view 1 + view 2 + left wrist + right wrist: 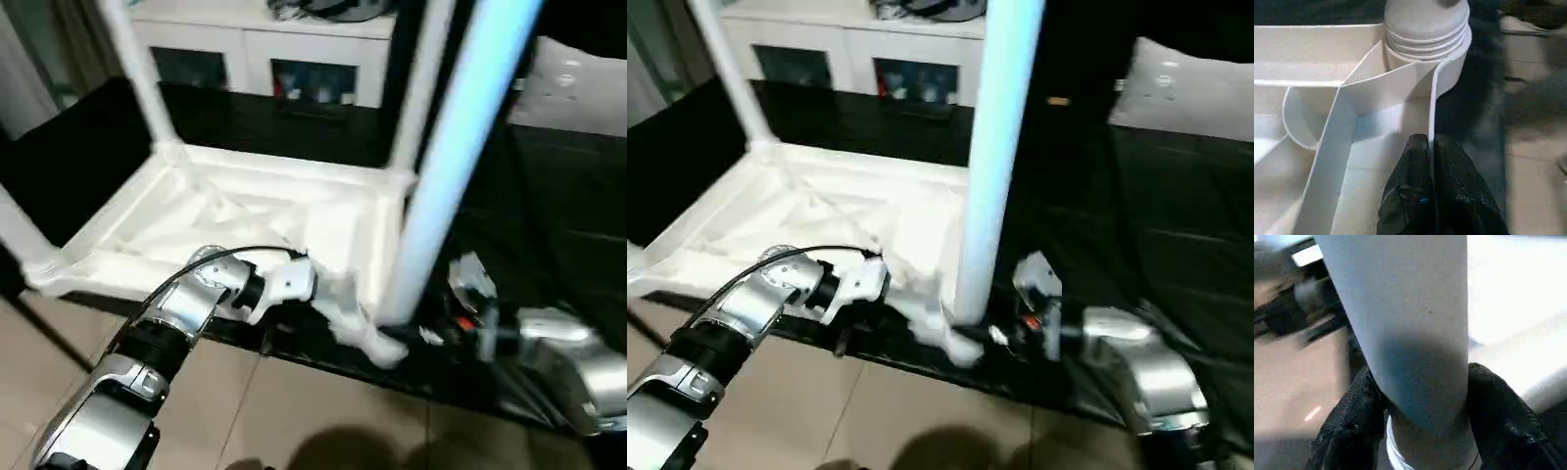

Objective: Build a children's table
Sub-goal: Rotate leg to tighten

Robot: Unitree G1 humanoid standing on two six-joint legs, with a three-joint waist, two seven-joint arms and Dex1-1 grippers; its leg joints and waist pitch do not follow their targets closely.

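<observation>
1. While the upturned table top (pixel 245 211) lies on the black mat (pixel 1176 215), the right gripper (pixel 1418 431) has its fingers (pixel 1503 421) clamped around the base of the fourth leg (pixel 460 137), which stands in the near corner socket (pixel 1449 68).
2. The left gripper (pixel 1430 147) is pinched shut on the thin rim wall of the top, with the socket just beyond its fingertips; that steadies the top.
3. Three more legs (pixel 147 78) rise from the other corners, so I judge this to be the last one.
4. To seat it well, I would keep the leg plumb between the right jaws, press straight down along its length, and hold the rim firmly so the top cannot slide.
5. A tilted leg may jam on the socket's ridges.
</observation>
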